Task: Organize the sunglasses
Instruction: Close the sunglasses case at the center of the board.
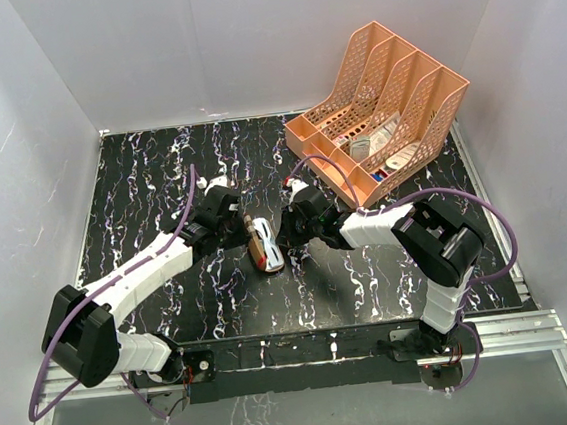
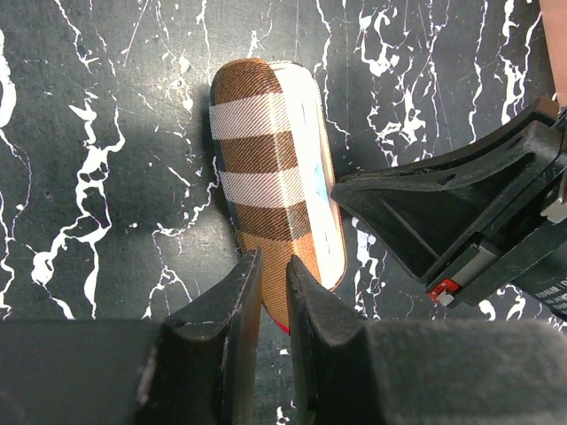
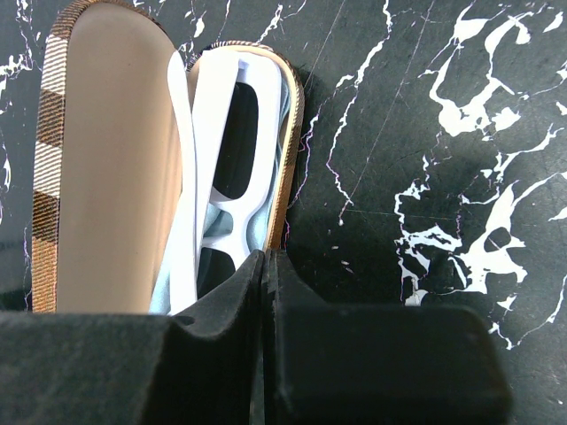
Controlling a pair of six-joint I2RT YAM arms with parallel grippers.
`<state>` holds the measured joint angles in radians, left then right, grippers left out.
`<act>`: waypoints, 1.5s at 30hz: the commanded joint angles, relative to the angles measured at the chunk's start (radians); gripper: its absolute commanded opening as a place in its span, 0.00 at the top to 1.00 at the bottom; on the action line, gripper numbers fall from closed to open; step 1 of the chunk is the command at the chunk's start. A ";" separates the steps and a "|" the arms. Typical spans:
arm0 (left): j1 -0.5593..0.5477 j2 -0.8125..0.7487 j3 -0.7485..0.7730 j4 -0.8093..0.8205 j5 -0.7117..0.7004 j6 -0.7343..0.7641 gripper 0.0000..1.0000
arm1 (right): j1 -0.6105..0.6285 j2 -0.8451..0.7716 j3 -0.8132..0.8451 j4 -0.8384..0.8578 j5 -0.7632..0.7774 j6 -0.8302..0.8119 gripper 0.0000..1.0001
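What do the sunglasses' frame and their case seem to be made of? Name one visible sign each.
Sunglasses: frame looks like smooth white plastic, uniformly coloured with rounded edges. Case: probably a stiff shell covered in plaid fabric; fine diagonal weave shows in its pale stripes.

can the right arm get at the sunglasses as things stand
Probably yes: the case stands open, the sunglasses lie uncovered inside, and the right gripper is right at its rim, though shut.
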<state>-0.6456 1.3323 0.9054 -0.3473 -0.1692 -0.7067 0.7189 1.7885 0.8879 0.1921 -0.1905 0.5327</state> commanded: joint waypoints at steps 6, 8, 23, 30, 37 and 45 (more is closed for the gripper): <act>-0.005 -0.014 -0.006 0.018 0.011 -0.036 0.84 | 0.003 0.011 0.019 0.066 -0.023 0.004 1.00; -0.005 -0.012 -0.011 0.023 0.010 -0.042 0.84 | 0.003 0.012 0.019 0.066 -0.023 0.004 1.00; -0.005 0.031 -0.016 0.032 -0.006 -0.050 0.84 | 0.004 0.008 0.011 0.073 -0.027 0.009 1.00; -0.005 0.031 -0.027 0.036 -0.013 -0.048 0.86 | 0.004 0.012 0.010 0.077 -0.027 0.009 1.00; -0.005 0.077 -0.046 0.071 0.000 -0.047 0.87 | 0.004 0.012 0.007 0.077 -0.029 0.012 1.00; -0.006 0.116 -0.055 0.105 0.013 -0.043 0.88 | 0.004 0.016 0.006 0.079 -0.032 0.013 1.00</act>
<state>-0.6498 1.4055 0.8833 -0.2329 -0.1623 -0.7559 0.7189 1.7897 0.8871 0.2127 -0.2089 0.5438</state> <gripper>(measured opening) 0.125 0.007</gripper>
